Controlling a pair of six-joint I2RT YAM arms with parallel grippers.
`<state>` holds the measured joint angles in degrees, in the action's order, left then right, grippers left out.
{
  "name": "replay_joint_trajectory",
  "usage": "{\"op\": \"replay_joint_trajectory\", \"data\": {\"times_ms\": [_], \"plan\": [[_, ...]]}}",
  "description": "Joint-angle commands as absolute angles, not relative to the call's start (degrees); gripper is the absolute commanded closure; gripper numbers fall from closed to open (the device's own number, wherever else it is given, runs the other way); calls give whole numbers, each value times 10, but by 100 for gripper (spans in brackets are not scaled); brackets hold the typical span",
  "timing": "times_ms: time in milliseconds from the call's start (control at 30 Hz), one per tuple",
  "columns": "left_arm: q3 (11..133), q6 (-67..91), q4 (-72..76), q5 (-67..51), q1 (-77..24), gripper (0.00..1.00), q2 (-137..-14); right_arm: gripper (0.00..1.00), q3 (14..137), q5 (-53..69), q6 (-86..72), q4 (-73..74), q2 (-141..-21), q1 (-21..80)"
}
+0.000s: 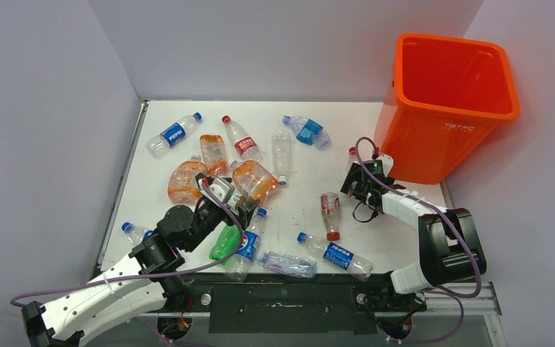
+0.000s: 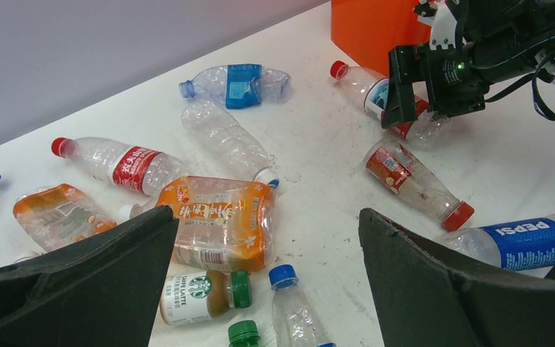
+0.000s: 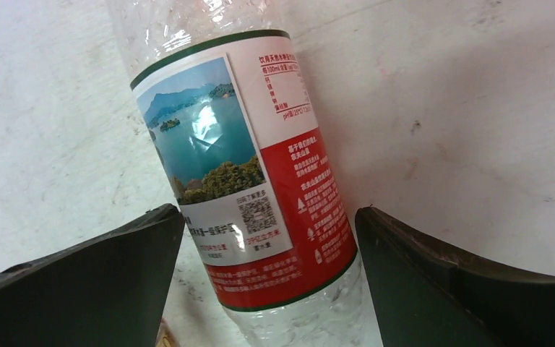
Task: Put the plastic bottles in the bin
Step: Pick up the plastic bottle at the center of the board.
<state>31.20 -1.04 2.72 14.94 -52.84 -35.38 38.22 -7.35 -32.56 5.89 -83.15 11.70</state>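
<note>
Entry: my right gripper (image 1: pixel 362 185) hangs over the red-labelled bottle (image 3: pixel 246 166), which lies on the table (image 1: pixel 311 130) just beside the bin (image 1: pixel 441 137), at its 8 o'clock in the top view. The bin stands at the table's 2 o'clock corner.

The jaws stand wide and straddle the label. The right pad is clear of it; the left pad is close, and I cannot tell if it touches.

The left gripper (image 2: pixel 265 217) is also wide and holds nothing, over the orange-tinted bottles (image 2: pixel 220 224).

Step in hand, as I judge it: the grasp. I would centre on the label band and close gently, since thin plastic will likely crush or squirt out. Then I would lift well clear of the thick rim before releasing.
</note>
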Motion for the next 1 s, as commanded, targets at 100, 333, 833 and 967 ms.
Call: {"op": "replay_joint_trajectory", "data": {"times_ms": [100,333,833,967], "plan": [[324,-5,38,142,-531,4,-354,36,362,-18,-329,-20,-805,117],[333,22,42,144,-530,1,-355,64,323,51,-354,-60,-661,143],[353,296,277,-49,-509,4,-418,62,203,212,-403,-452,-454,373],[341,333,368,-48,-504,4,-453,63,198,185,-395,-512,-483,447]]}}
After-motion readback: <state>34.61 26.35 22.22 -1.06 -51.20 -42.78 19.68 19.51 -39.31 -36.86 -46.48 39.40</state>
